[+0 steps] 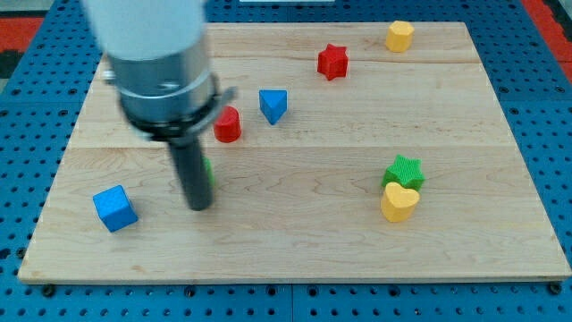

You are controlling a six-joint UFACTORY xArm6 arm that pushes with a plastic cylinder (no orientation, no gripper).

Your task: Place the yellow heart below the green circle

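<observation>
My tip [198,206] rests on the wooden board [295,241] — a green block [207,170] half hidden behind it, no fingers on this rod; the yellow heart [399,202] is far right — blue pegboard [36,125] all round.

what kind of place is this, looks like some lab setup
Probably a robot lab bench for block-pushing tests. A wooden board lies on a blue perforated table, small coloured blocks such as a yellow heart and a green star are scattered on it, and my tip rests on the board.
</observation>
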